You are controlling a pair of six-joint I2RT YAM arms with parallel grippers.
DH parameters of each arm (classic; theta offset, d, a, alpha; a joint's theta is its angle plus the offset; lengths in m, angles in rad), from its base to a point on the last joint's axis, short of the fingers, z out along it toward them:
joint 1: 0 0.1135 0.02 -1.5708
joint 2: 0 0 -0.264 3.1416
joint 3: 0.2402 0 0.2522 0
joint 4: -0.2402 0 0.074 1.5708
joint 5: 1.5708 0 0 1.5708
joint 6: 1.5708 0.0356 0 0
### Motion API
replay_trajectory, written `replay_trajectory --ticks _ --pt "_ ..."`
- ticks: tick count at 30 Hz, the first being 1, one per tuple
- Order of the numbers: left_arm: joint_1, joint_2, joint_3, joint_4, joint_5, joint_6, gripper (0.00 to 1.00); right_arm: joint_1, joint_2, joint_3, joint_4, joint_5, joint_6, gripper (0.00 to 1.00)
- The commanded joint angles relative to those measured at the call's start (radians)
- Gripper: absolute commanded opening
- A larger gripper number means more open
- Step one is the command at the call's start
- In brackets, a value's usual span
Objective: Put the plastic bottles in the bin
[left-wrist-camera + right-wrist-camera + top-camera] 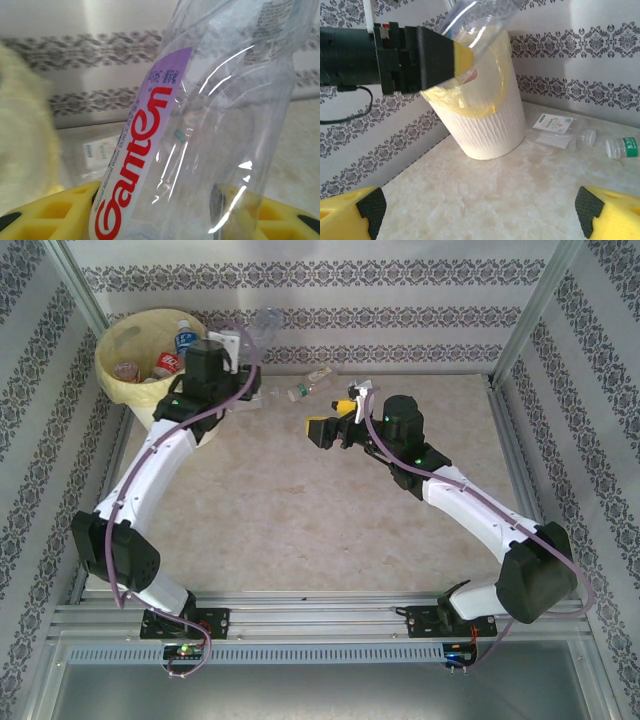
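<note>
Left claw (165, 222) is pinching a crushed clear plastic bottle with a purple-and-red Ganten label (225, 125), up in the air just beside the round cream-white ribbed bin with the yellow liner (487, 132). A few labelled bottles (170, 362) are already inside. Right claw (480, 207) is spread wide over the marbled table (300, 510), with two clear bottles (560, 127) lying near the far wall.
</note>
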Motion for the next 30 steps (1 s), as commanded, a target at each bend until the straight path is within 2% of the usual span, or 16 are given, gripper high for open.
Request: replay_trajectory --ticks 1,5,9,12,17,23,26,28,30 --pt "0.073 -0.041 0.046 -0.042 -0.057 -0.049 0.48 0.005 0.008 0.028 0.027 -0.024 -0.033 0.98" --pt "0.177 -0.029 0.103 -0.1 -0.072 -0.106 0.49 0.005 0.009 0.03 0.027 -0.022 -0.035 0.98" --pt "0.263 0.04 0.22 -0.233 -0.103 -0.187 0.49 0.006 0.009 0.029 0.03 -0.025 -0.035 0.98" --pt "0.289 0.085 0.271 -0.274 -0.119 -0.205 0.49 0.006 0.007 0.028 0.032 -0.029 -0.038 0.98" --pt "0.314 0.179 0.391 -0.372 -0.234 -0.226 0.51 0.006 -0.006 0.025 0.006 -0.022 -0.052 0.98" --pt "0.353 0.325 0.556 -0.465 -0.244 -0.295 0.56 0.006 -0.015 0.015 -0.007 -0.016 -0.057 0.98" --pt "0.37 0.419 0.699 -0.548 -0.228 -0.334 0.7 0.006 -0.025 0.01 -0.016 -0.011 -0.064 0.98" --pt "0.376 0.464 0.786 -0.574 -0.158 -0.347 0.85 0.006 -0.03 0.004 -0.025 -0.001 -0.073 0.98" --pt "0.376 0.469 0.807 -0.556 -0.086 -0.354 0.9 0.006 -0.037 -0.005 -0.027 0.006 -0.078 0.98"
